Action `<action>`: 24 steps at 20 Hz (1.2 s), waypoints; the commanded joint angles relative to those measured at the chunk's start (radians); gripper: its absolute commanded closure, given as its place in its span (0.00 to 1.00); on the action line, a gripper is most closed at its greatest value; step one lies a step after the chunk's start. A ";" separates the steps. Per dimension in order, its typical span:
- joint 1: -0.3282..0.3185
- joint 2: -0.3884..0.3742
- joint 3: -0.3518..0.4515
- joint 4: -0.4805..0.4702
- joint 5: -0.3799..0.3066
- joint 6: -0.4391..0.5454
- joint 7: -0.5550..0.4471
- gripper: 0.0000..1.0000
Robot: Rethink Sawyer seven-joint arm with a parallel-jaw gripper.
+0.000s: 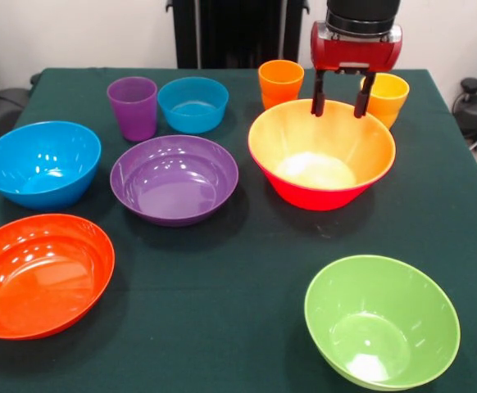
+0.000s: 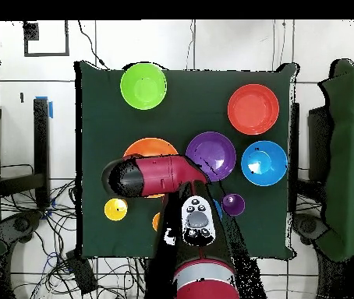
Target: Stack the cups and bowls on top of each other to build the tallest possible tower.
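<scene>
My gripper (image 1: 339,109) hangs open and empty, its fingertips just over the far rim of the tower (image 1: 320,160), which looks like an orange bowl nested in a red one. Behind it stand the orange cup (image 1: 280,82) and the yellow cup (image 1: 386,97). The purple cup (image 1: 132,106) and the small blue bowl (image 1: 193,104) sit at the back left. Spread around are the purple bowl (image 1: 174,178), large blue bowl (image 1: 40,162), shallow red-orange bowl (image 1: 40,274) and green bowl (image 1: 381,321). From overhead, the arm covers part of the tower (image 2: 150,146).
A dark green cloth (image 1: 247,270) covers the table. Cables and black equipment lie off the table's sides. In the overhead view the arm (image 2: 200,226) reaches in over the bottom edge, hiding the small blue bowl and most of the orange cup.
</scene>
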 commanded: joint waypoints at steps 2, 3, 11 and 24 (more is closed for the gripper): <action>0.000 0.018 0.042 -0.029 0.038 0.006 0.119 0.00; 0.001 0.013 0.042 -0.035 0.041 0.021 0.115 0.00; 0.000 0.004 0.050 -0.118 0.063 0.146 0.064 0.00; -0.023 -0.013 0.077 -0.161 0.084 0.238 0.012 0.00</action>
